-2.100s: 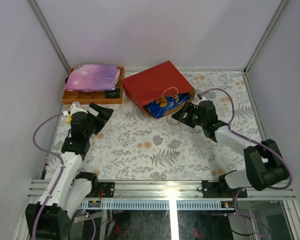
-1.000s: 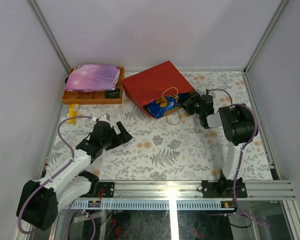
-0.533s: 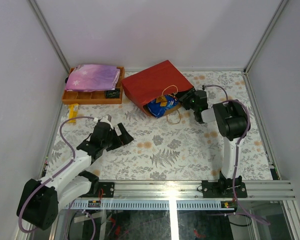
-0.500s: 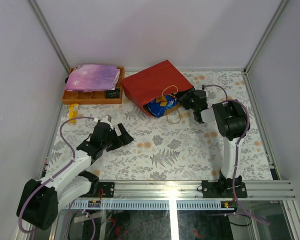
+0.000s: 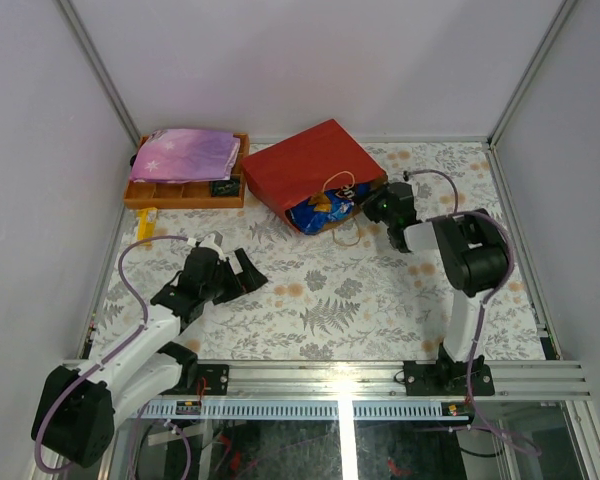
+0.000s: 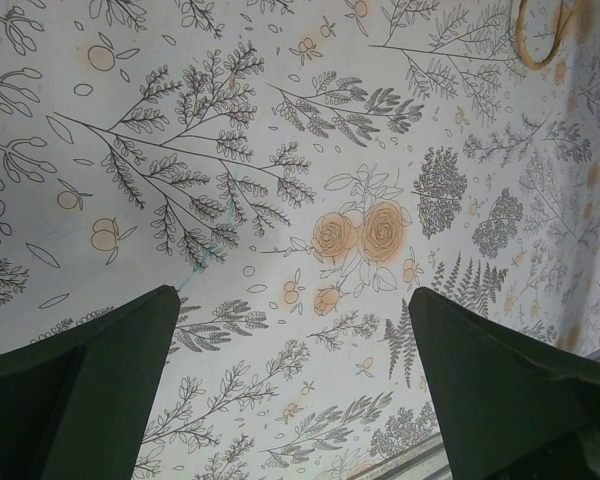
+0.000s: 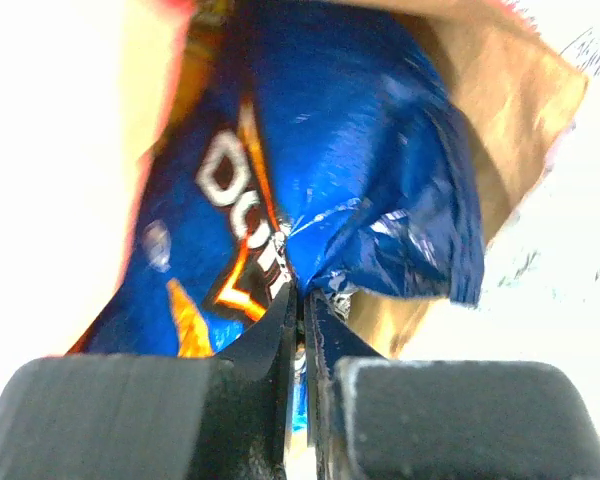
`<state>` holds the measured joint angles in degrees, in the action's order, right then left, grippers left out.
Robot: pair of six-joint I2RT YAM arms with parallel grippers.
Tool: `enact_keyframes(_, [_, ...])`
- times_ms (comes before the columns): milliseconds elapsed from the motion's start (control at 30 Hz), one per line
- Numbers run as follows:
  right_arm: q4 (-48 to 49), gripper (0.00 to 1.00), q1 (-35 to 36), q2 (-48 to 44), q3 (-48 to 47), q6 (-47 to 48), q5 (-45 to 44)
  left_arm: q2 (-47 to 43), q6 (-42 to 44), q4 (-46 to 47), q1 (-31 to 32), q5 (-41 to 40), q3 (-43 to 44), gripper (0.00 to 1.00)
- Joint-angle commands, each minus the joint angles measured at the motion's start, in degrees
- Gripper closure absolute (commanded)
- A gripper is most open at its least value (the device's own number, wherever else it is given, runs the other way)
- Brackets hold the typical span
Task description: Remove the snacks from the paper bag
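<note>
Right pincer pinches one blue Doritos bag in one red paper bag; left pincer gapes.

We see a red paper bag, brown inside, a blue chip bag lettered white and orange, and a table of grey leaves and orange flowers.

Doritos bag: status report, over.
Right gripper shut on Doritos bag, which is partly inside paper bag. Left gripper open above table. Nothing seen blocking the pull.
</note>
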<state>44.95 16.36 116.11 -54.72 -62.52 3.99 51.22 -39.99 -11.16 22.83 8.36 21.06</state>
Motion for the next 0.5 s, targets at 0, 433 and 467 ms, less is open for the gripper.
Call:
enact_keyframes(0, [-0.36,0.96,1.74,-12.89,5.67,2.75,0.57,-1.00,-0.02,2.48,0.23,1.35,-0.48,0.00])
enact_keyframes(433, [-30.37,0.89,2.84,-61.93,37.43,10.63,-0.11,-2.21,-0.51,0.62,0.30,1.12,0.99,0.00])
enact_keyframes(467, [-35.90,0.80,3.00,-66.60,38.92,11.87,0.36,-2.31,-0.53,0.30,0.24,1.12,1.33,0.00])
